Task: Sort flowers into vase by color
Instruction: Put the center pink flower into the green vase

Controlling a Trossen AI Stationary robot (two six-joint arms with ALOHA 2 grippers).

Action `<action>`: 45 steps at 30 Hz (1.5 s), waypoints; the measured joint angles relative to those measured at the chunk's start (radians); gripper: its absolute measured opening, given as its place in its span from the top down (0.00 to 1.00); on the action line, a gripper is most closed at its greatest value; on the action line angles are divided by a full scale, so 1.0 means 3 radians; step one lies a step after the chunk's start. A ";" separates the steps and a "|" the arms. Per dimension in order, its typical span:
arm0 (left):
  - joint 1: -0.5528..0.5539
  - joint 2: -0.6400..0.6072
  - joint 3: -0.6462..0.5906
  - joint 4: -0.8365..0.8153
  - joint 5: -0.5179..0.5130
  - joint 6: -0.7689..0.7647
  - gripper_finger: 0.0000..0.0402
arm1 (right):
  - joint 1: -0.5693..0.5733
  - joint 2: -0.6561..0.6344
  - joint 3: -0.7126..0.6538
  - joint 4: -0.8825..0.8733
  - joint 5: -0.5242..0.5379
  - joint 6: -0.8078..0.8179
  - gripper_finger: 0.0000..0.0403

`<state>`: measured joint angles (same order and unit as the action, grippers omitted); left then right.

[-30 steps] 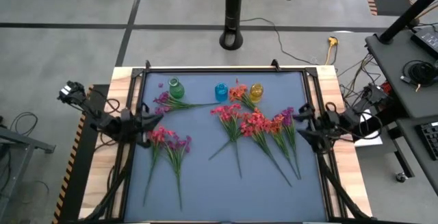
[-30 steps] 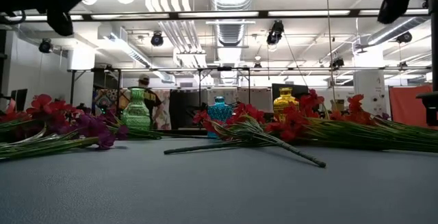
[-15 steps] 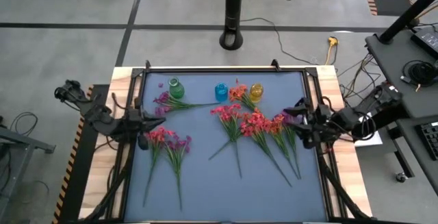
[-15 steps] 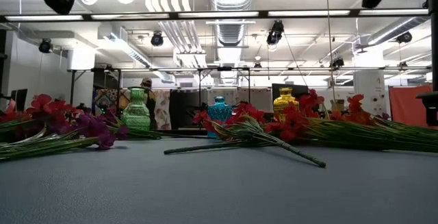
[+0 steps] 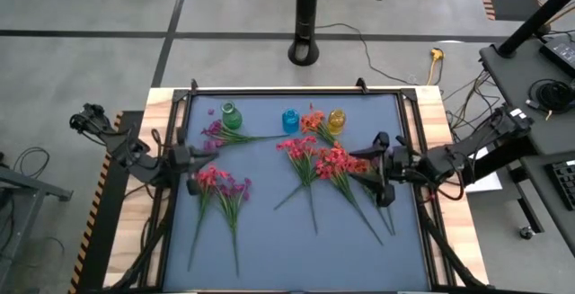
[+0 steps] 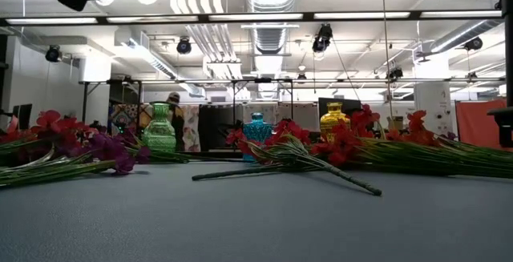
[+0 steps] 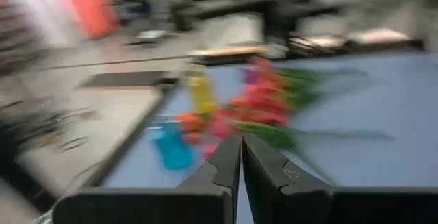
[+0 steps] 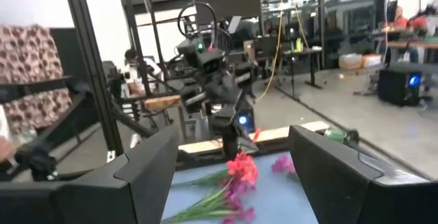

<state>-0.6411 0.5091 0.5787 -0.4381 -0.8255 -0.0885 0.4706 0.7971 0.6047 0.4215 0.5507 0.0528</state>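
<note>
Three small vases stand in a row at the far side of the blue mat: green (image 5: 231,116), blue (image 5: 290,120) and yellow (image 5: 336,120). Flowers lie flat on the mat. One purple sprig (image 5: 216,135) lies beside the green vase and an orange-red one (image 5: 314,122) by the yellow vase. Pink-red and purple sprigs (image 5: 222,186) lie at the left, and red ones (image 5: 323,161) in the middle and right. My left gripper (image 5: 196,161) hangs shut and holds nothing, above the left edge beside the left sprigs. My right gripper (image 5: 382,166) hovers open above the rightmost sprigs (image 5: 375,179).
A black frame (image 5: 296,90) runs around the mat on a wooden table top. Bare mat (image 5: 287,249) lies toward the near edge. In the low view the vases (image 6: 258,130) stand behind the red flowers (image 6: 337,146), and a person shows in the room far behind.
My right gripper has risen and moved from the table's right edge toward the middle, and now hangs over the rightmost flowers, still open. My left gripper has kept about the same height and tipped up from pointing downward to nearly level, staying shut. No flower has moved.
</note>
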 joint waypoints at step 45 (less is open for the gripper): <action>0.0005 0.0156 0.0099 -0.0015 -0.0797 0.0298 1.00 | -0.0500 0.1326 0.0429 -0.0915 -0.0202 0.1786 0.33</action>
<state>-0.6395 0.5558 0.6083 -0.4427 -1.0645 0.0008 0.3205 1.1950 0.7334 0.1471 0.4900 0.5885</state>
